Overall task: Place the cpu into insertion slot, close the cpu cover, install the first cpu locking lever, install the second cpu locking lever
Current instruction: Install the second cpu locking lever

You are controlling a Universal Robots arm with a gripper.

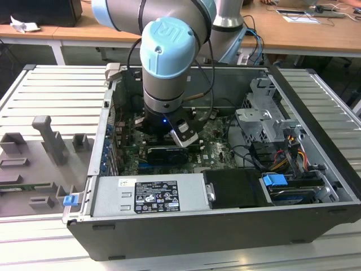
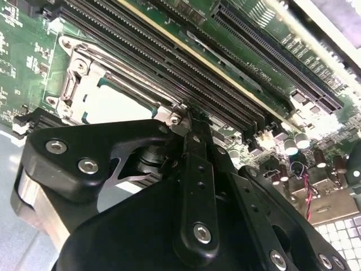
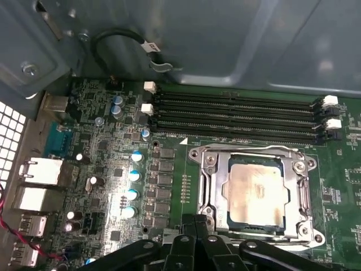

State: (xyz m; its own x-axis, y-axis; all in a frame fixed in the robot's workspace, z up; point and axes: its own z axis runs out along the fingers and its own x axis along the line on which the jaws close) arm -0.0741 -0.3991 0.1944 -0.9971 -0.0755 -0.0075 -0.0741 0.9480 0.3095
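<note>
We see the open computer case (image 1: 225,220) lying on the slatted worktop (image 1: 51,90), with our arm (image 1: 169,51) reaching down into it. Over the green motherboard (image 3: 101,169) hangs the end effector (image 2: 189,116), its fingers (image 2: 194,164) drawn together with nothing visible between them, the tips just beside the socket. The cpu cover (image 3: 299,192) lies down around the chip, so we judge that step done. The cpu (image 3: 255,189) sits in its slot, silvery top showing through the frame. We cannot tell for certain whether either locking lever is latched yet.
</note>
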